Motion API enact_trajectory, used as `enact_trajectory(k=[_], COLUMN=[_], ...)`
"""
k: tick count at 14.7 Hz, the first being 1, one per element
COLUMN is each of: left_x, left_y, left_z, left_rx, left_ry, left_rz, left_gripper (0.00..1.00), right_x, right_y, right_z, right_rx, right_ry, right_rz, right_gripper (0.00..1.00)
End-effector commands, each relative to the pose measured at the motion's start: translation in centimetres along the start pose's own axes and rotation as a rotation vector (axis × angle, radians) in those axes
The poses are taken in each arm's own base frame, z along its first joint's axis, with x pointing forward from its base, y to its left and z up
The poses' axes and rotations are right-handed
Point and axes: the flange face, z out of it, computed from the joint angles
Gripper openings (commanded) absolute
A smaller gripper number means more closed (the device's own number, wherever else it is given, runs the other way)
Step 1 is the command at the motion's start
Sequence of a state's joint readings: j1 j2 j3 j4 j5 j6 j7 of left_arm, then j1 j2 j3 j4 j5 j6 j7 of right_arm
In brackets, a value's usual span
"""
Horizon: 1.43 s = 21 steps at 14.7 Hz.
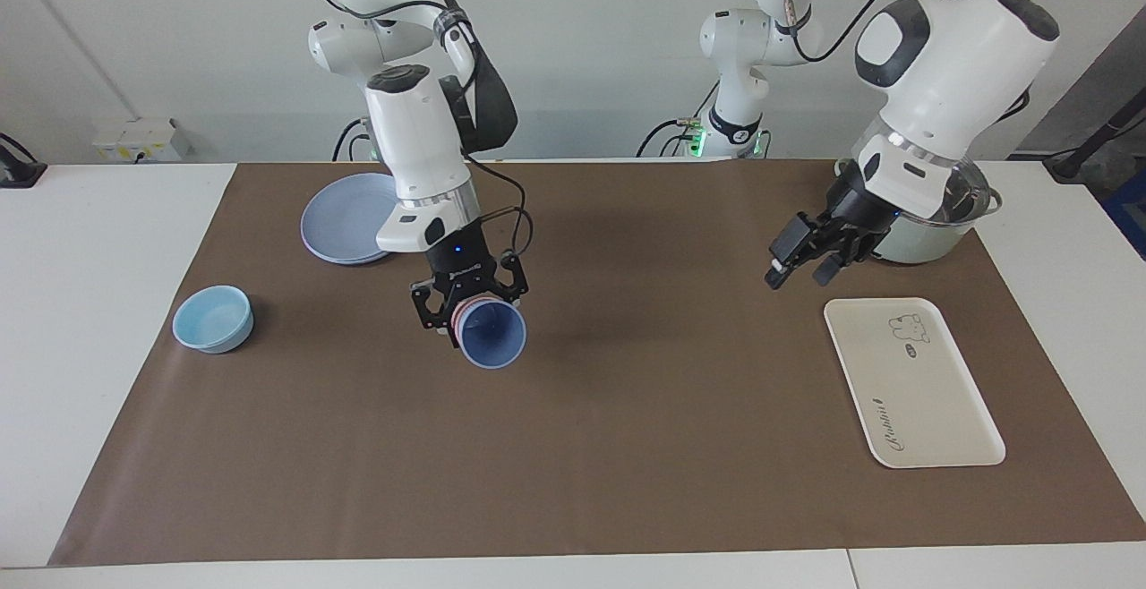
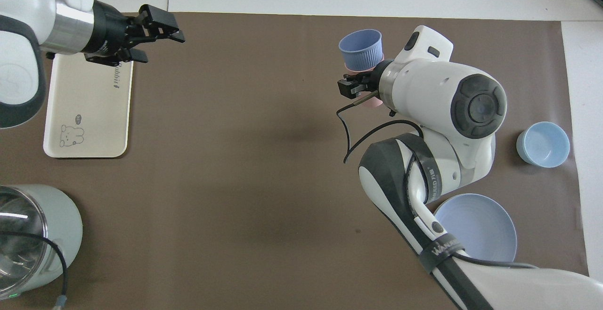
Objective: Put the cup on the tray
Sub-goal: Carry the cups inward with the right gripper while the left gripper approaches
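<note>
The cup [image 1: 491,331] is being gripped, tipped on its side, by the right tool [image 1: 469,301] above the desk [image 1: 627,446], seemingly for carrying to the tray [image 1: 913,383]. A pink rim behind it is being mostly hidden. The left tool [image 1: 799,268] is moving spread beside the tray.

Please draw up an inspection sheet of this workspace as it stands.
Surface: brown mat on white table.
Job's things: periwinkle tapered plastic cup tilted in the air, a pink cup nested around it; cream rectangular tray bare, at the left arm's end.
Clutter: light-blue shallow bowl; round blue plate; pale pot with glass lid.
Grippers: right gripper holds the cups over the mat; left gripper open, moving above the mat beside the tray.
Cables: black lead loops off the right wrist.
Surroundings: white wall, socket box.
</note>
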<state>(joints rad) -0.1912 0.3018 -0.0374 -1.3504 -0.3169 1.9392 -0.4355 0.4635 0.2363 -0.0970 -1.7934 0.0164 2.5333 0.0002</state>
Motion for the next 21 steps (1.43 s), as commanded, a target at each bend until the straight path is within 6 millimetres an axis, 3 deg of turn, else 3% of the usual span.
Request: enact_trajectory(k=[1, 3, 6, 9, 12, 14, 18, 21], left_x=[0.5, -0.2, -2.1, -4.5, -6.3, -7.5, -8.6, -9.8], left_y=[3.9, 6.1, 9.7, 12.0, 13.3, 13.3, 11.9, 13.0], left_z=[2.3, 3.9, 7.1, 10.4, 11.6, 12.9, 14.0, 14.2], left_rx=[-0.072, -0.113, -0.157, -0.150, -0.144, -0.129, -0.028, -0.041], left_ry=[0.052, 0.081, 0.098, 0.060, 0.034, -0.003, -0.106, -0.134], left_rz=[-0.061, -0.104, -0.127, -0.113, -0.090, -0.090, -0.066, -0.053], left_gripper=[0.89, 0.85, 0.79, 0.71, 0.63, 0.57, 0.56, 0.53], right_x=[-0.5, -1.0, -1.7, -2.0, -2.5, -2.7, -2.5, -2.6], right_y=[-2.4, -5.1, -6.8, -8.0, -10.6, -10.6, -10.6, -10.6], right_z=[0.1, 0.5, 0.6, 0.6, 0.6, 0.7, 0.6, 0.7], right_rx=[-0.055, -0.098, -0.150, -0.150, -0.157, -0.172, -0.173, -0.174], right_ry=[-0.012, -0.029, -0.054, -0.069, -0.076, -0.083, -0.084, -0.087], right_rz=[-0.033, -0.069, -0.121, -0.085, -0.082, -0.090, -0.089, -0.089], right_gripper=[0.00, 0.00, 0.00, 0.00, 0.00, 0.00, 0.00, 0.00])
